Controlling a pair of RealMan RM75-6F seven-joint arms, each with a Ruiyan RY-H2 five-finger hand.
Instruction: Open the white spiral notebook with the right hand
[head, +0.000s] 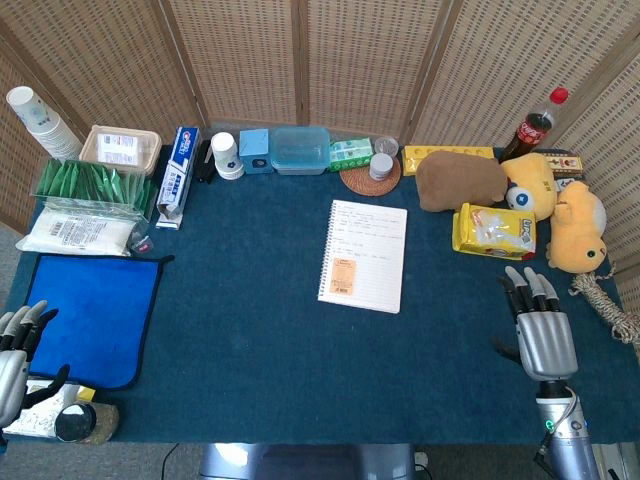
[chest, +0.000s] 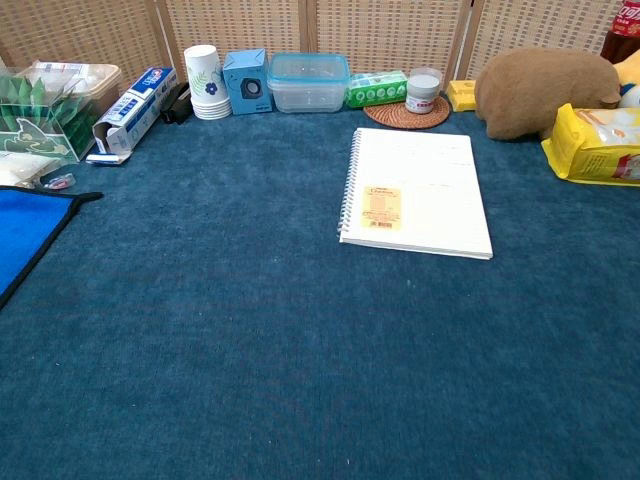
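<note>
Right hand (head: 541, 325) hovers over the near right of the blue tablecloth (head: 250, 330) in the head view, fingers extended, slightly apart and holding nothing, well apart from the white spiral notebook (head: 364, 255), which lies closed at table centre with its coil on the left edge; the left hand (head: 18, 350), also empty with fingers spread, hovers at the near left corner beside a blue mat (head: 95, 315). Chest view shows neither hand, but gives the notebook (chest: 420, 190) flat, cover down, an orange label (chest: 381, 206) near its coil, so the task is judged not yet begun: approach, edge grasp and lifting the cover all remain.
</note>
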